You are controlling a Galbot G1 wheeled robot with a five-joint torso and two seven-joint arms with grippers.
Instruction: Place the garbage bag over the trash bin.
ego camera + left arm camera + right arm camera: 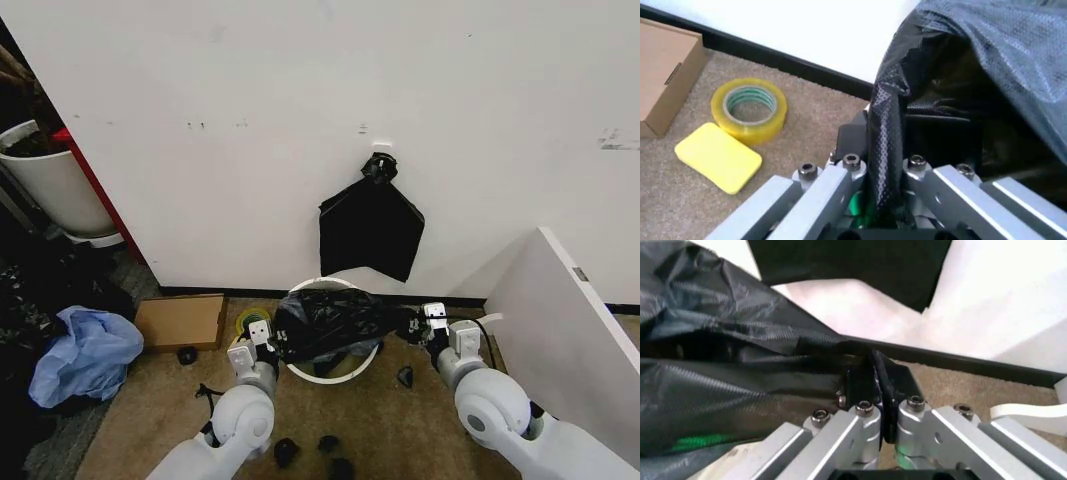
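We face a white wall (300, 120) with a flat black bundle of bags (371, 228) hanging from a hook. Below it on the carpet (380, 420) stands the bin (335, 374), and the bag (335, 320) is stretched across its mouth between our two arms. Our left gripper (268, 338) is clamped on the bag's edge at the bin's left side; our right gripper (418, 322) pinches the opposite edge just right of the rim. We judge we are mid-way in the spreading step: the bag sits over the opening but its hem is not yet around the rim. Next calls for lowering both edges evenly outside the rim, keeping tension without tearing the film.
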